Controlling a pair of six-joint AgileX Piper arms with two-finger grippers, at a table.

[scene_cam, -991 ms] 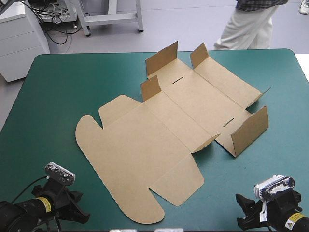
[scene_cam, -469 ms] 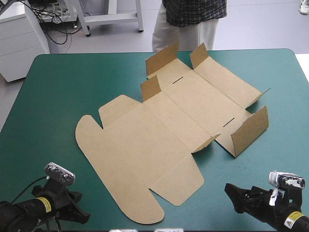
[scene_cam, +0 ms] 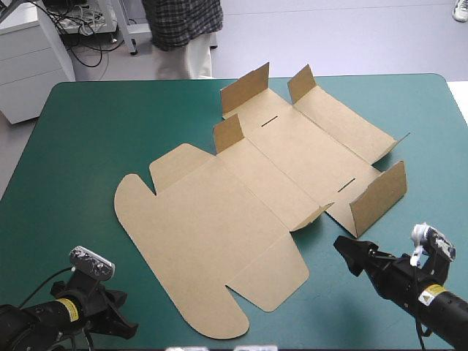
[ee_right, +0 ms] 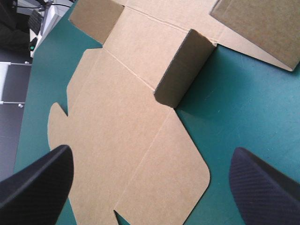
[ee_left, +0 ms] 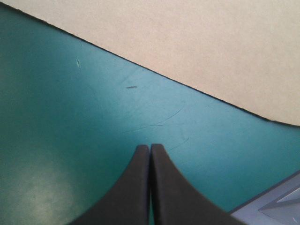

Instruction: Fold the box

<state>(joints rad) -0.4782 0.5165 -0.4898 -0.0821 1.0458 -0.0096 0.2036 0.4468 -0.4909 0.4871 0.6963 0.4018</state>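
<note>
The brown box (scene_cam: 241, 197) lies as a cut sheet in the middle of the table, its big rounded lid panel toward the near left. Several small side flaps stand up, among them one (scene_cam: 376, 197) at the near right. My right gripper (scene_cam: 348, 253) is open just short of that side, low over the cover. In the right wrist view the right gripper (ee_right: 151, 152) frames the sheet (ee_right: 122, 93) and a raised flap (ee_right: 180, 70) ahead. My left gripper (scene_cam: 121, 322) sits at the near left corner, shut (ee_left: 150, 147), with the box edge (ee_left: 211, 37) ahead of it.
Teal-green cover (scene_cam: 88, 131) stretches wide to the left of the box and along the far right (scene_cam: 424, 110). The table's near edge lies just behind both arms.
The right arm has swung forward from the near right corner toward the box, and its fingers have spread wider. The left arm and the box have not moved.
</note>
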